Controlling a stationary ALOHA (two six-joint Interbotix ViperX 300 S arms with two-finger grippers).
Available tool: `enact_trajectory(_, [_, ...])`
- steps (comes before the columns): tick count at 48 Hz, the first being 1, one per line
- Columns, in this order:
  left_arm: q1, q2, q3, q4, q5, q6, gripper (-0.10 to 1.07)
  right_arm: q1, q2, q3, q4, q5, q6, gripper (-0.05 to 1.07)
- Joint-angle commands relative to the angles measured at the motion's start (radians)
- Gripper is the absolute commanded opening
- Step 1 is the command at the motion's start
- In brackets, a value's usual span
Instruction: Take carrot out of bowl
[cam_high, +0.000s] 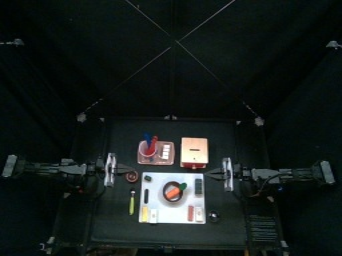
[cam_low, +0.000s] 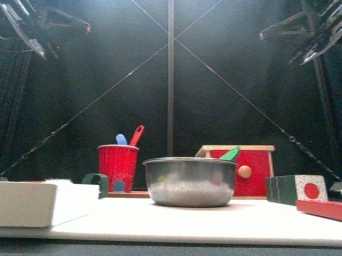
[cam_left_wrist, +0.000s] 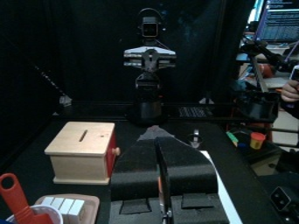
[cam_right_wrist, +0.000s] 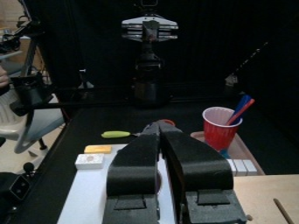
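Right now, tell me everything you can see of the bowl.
The bowl is small, round and looks like brushed grey metal, with a thin rim and walls that curve in toward a narrower base. From above, its rim reads dark and its inside pale. It stands upright, mouth up, on a white board near the table's front middle. The orange carrot lies inside it, and from the front its green top shows above the rim. Nothing else touches the bowl.

Two black arms (cam_high: 60, 169) with broad matte fingers (cam_left_wrist: 135, 171).
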Motion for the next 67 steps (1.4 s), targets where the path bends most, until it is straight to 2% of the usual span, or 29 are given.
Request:
enact_trajectory(1, [0.008,0.020,-0.017,-0.002,0.003,0.003,0.02,-0.003,0.031,-0.017,-0.006,0.000,-0.006,0.06])
enact_trajectory(12, [0.017,0.123,-0.104,-0.011,0.106,0.000,0.03,-0.002,0.095,-0.032,-0.034,0.008,0.008,0.06])
enact_trajectory(21, [0.011,0.304,-0.238,-0.020,0.279,0.000,0.05,0.003,0.121,-0.044,-0.034,0.044,0.008,0.06])
enact_trajectory(29, [-0.014,0.472,-0.371,-0.018,0.413,0.000,0.13,-0.002,0.123,-0.049,-0.032,0.081,0.008,0.06])
enact_trajectory(41, [-0.066,0.686,-0.503,-0.025,0.485,0.000,0.33,-0.002,0.123,-0.041,-0.034,0.130,0.008,0.06])
enact_trajectory(53, [-0.078,0.807,-0.609,-0.015,0.515,-0.002,0.63,-0.002,0.124,-0.037,-0.028,0.169,0.008,0.06])
enact_trajectory(60, [-0.098,0.887,-0.652,0.044,0.517,0.000,0.84,0.002,0.126,-0.040,-0.023,0.190,0.008,0.06])
enact_trajectory(67, [-0.109,0.965,-0.696,0.060,0.545,-0.006,0.93,0.002,0.126,-0.040,-0.018,0.202,0.009,0.06])
